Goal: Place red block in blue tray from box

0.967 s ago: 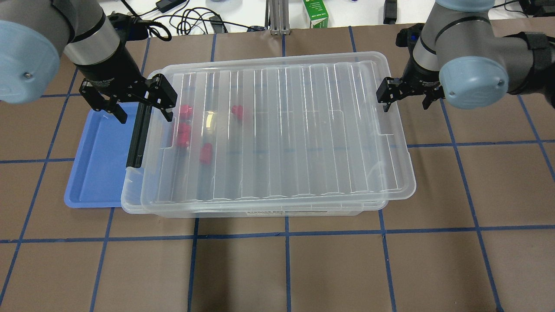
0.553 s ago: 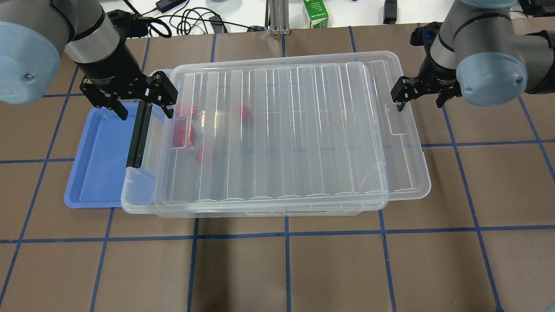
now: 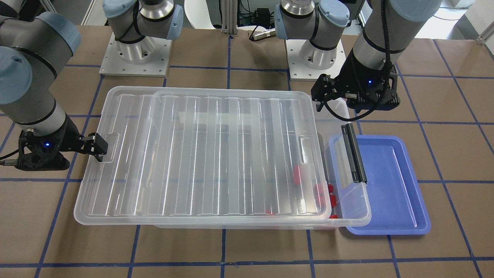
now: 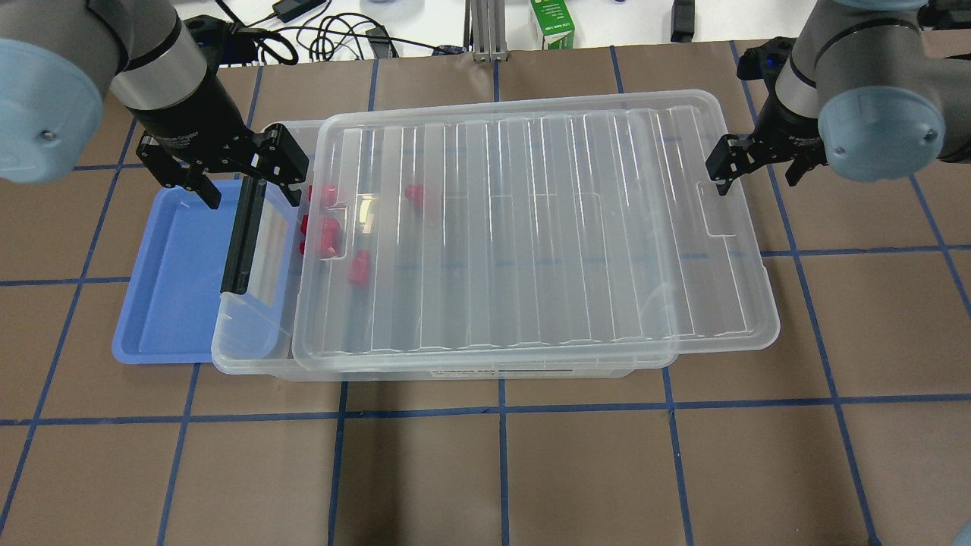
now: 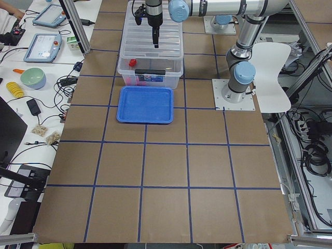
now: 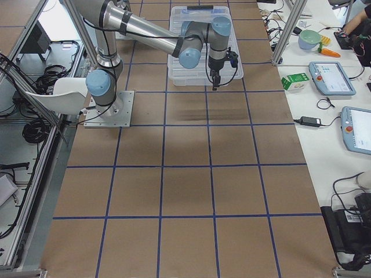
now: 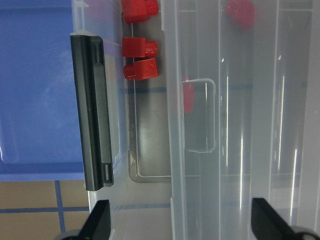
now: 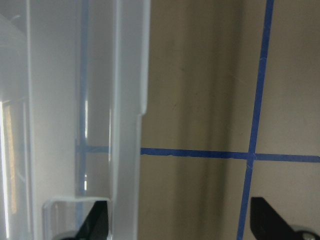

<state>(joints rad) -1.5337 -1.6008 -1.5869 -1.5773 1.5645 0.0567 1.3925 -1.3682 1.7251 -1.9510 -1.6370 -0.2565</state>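
The box (image 4: pixel 243 345) stands mid-table with its black latch bar (image 4: pixel 244 235) at its left end. Its ribbed clear lid (image 4: pixel 531 227) lies shifted right, so a strip at the left end is uncovered. Several red blocks (image 4: pixel 326 236) lie inside near that end, some bare (image 7: pixel 140 47) and some under the lid (image 4: pixel 413 196). The blue tray (image 4: pixel 174 280) lies against the box's left end, with nothing in it. My left gripper (image 4: pixel 254 201) is open above the latch bar's far end. My right gripper (image 4: pixel 756 178) is open at the lid's right edge, with the lid's rim (image 8: pixel 130 125) between its fingers.
A green carton (image 4: pixel 551 23) and cables (image 4: pixel 334 34) lie beyond the table's far edge. Both arm bases (image 3: pixel 135 54) stand on the robot's side of the table. Blue tape lines grid the brown tabletop.
The lid has slid right along with my right gripper, and the box's left end with some red blocks has come uncovered. My left gripper has barely moved.
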